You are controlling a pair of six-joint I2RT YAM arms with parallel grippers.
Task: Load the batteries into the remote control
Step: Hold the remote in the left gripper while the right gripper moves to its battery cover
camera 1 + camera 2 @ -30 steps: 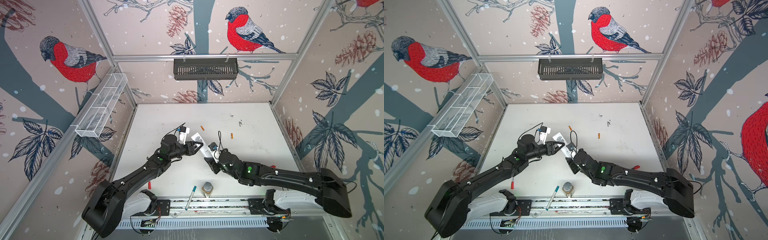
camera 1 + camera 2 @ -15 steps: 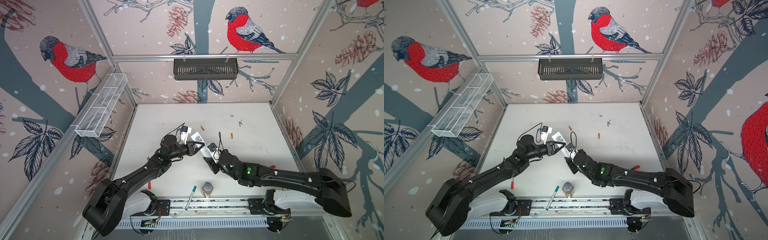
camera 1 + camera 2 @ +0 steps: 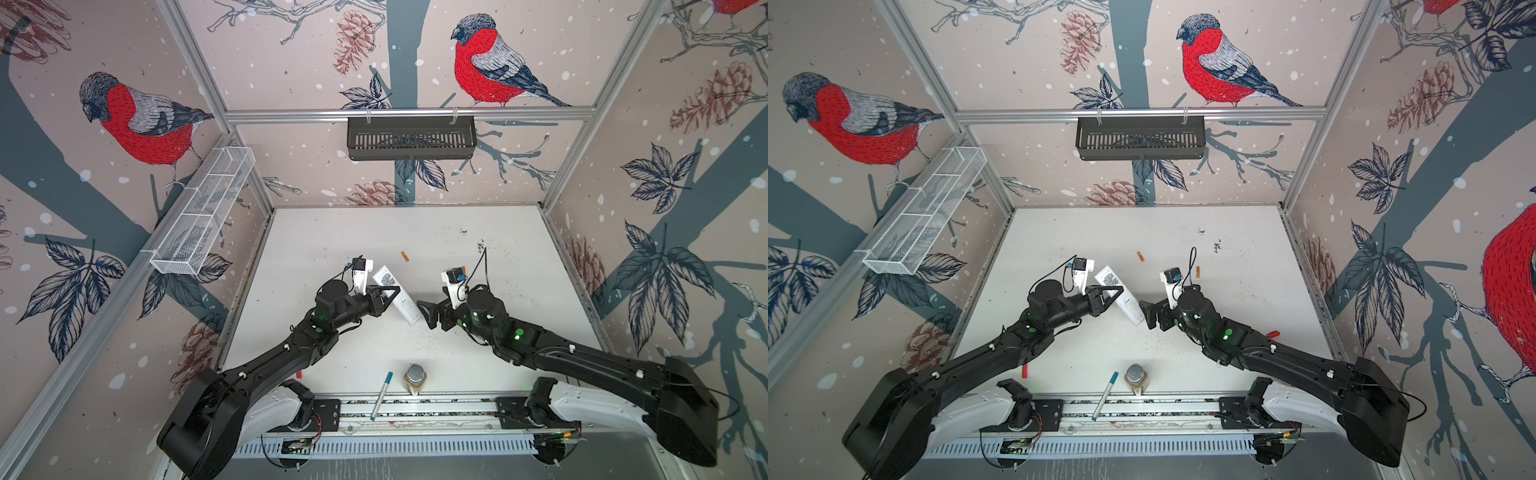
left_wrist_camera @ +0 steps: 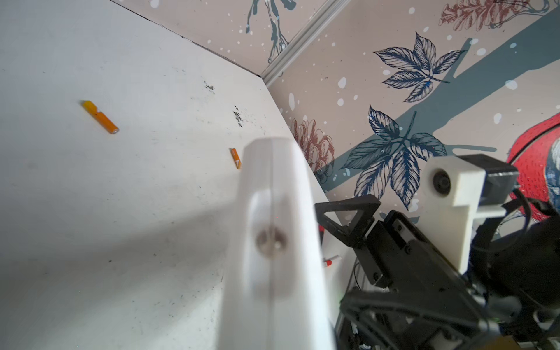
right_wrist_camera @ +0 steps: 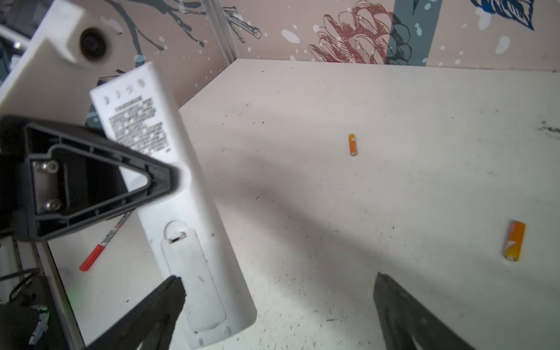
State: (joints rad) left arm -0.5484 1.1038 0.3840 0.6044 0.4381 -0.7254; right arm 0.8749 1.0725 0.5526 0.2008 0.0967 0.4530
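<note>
Bird-print walls are seen around a white table (image 3: 332,232) in both top views. The remote control (image 3: 394,291) is gripped mid-body by the left gripper (image 3: 384,296), jaws clamped on it, label side up, held slantwise well above the table's centre. The right gripper (image 3: 428,313) is moving just beside the remote's near end, jaws spread wide, nothing held. The first battery (image 3: 1140,256) is lying loose behind the remote. The second battery (image 3: 1198,272) is lying by the right wrist. Both are apart from the remote. A teal marker (image 3: 381,395) and a jar (image 3: 414,377) are noted at the front edge, uninvolved.

Left wrist view: the remote is shown close, edge-on and blurred. Its far end is clear of the table. Both batteries are seen beyond it.

Right wrist view: the battery cover (image 5: 194,272) is seen in place over the bay, its notch toward the remote's middle. A left finger (image 5: 157,181) is pressed on the remote above the cover, clear of it.

Cover removal is judged to be the step in hand. A right fingertip (image 5: 163,300) should be set at the notch and the cover slid toward the remote's end. The left clamp should be kept firm and off the cover so that it is not pinned. The batteries should be fetched only once the bay is exposed.
</note>
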